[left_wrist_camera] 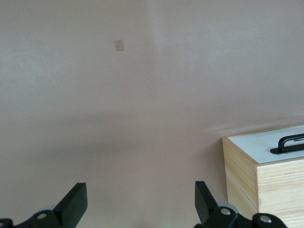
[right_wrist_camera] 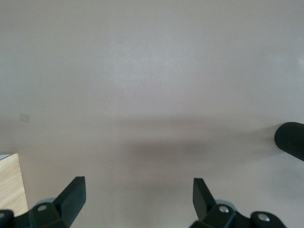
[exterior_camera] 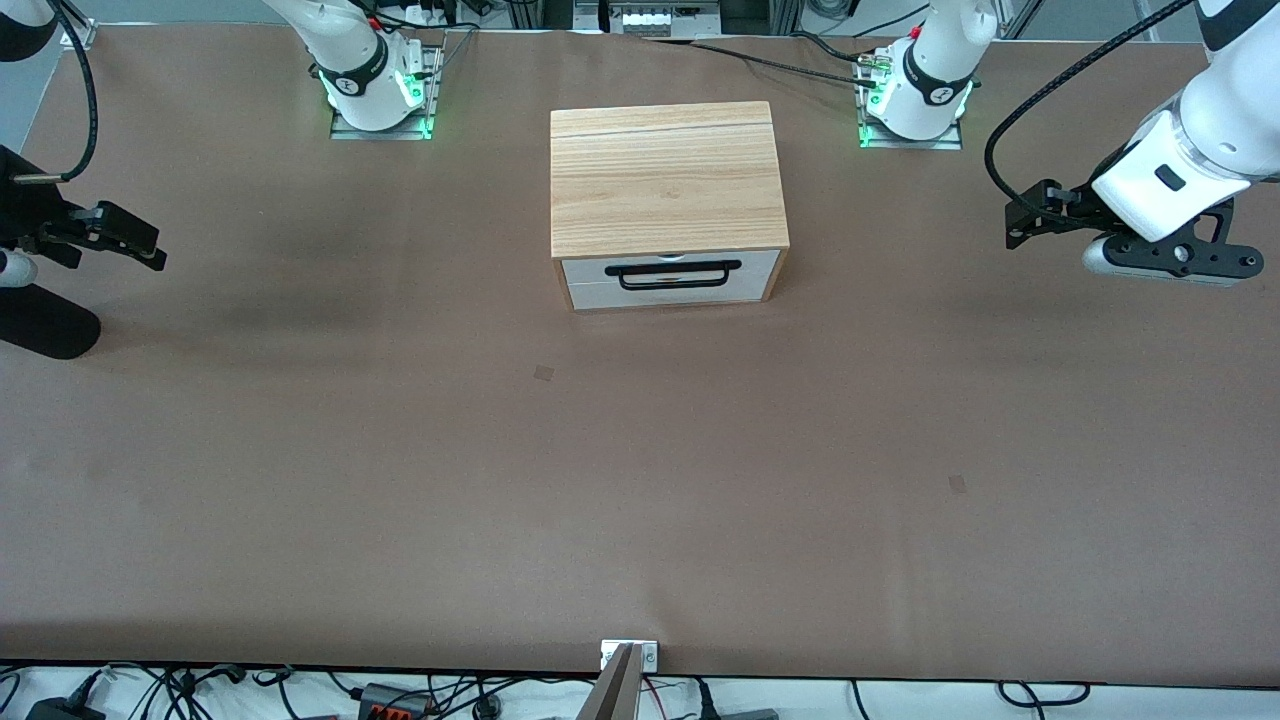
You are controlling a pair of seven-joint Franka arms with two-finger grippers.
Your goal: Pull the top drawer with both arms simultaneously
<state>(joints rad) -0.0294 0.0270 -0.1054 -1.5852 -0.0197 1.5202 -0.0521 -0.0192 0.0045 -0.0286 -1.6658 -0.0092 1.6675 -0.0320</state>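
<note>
The top drawer (exterior_camera: 595,268) looks shut, its white front and long black bar handle (exterior_camera: 672,286) facing the front camera under the light wood cabinet top (exterior_camera: 665,180). My left gripper (exterior_camera: 1015,225) is open and empty, above the table at the left arm's end, well apart from the cabinet. The left wrist view shows its fingers (left_wrist_camera: 76,202) spread, with the white drawer front (left_wrist_camera: 256,145) and one handle end (left_wrist_camera: 287,143). My right gripper (exterior_camera: 150,250) is open and empty above the table at the right arm's end. Its fingers (right_wrist_camera: 73,194) are spread, with a cabinet corner (right_wrist_camera: 9,185) at the edge.
A narrow white drawer front (exterior_camera: 670,297) sits below the top drawer. A black cylinder (exterior_camera: 45,325) lies near my right gripper and shows in the right wrist view (right_wrist_camera: 290,141). Small tape marks (exterior_camera: 543,373) dot the brown table. A metal bracket (exterior_camera: 628,655) sits at the table's front edge.
</note>
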